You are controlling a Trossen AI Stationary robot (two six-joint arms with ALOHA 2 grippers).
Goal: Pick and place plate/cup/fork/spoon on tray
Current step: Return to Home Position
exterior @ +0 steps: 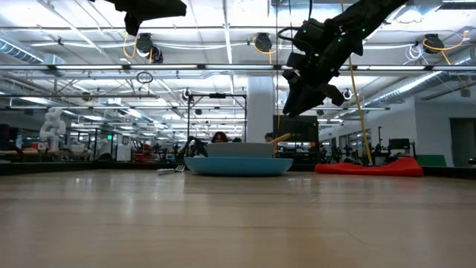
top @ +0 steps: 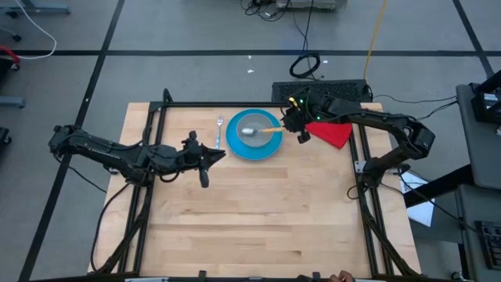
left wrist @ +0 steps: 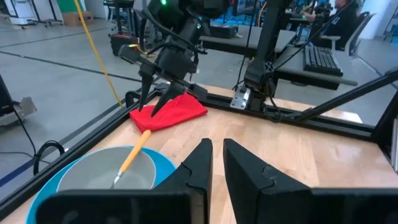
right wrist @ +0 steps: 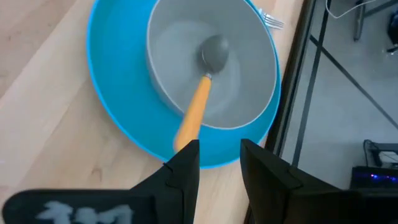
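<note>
The blue plate lies flat on the table's far middle. The grey cup stands on the plate. The spoon lies in the cup, its bowl on the cup's floor and its orange handle leaning out over the rim toward the right. The silver fork lies on the table just left of the plate. My right gripper is open and hangs above the handle's free end, clear of it in the low view. My left gripper hovers near the plate's left front, empty, its fingers a narrow gap apart.
A red cloth lies right of the plate, under my right arm. A black metal frame runs along the table's far, left and right sides. The near half of the table is bare wood.
</note>
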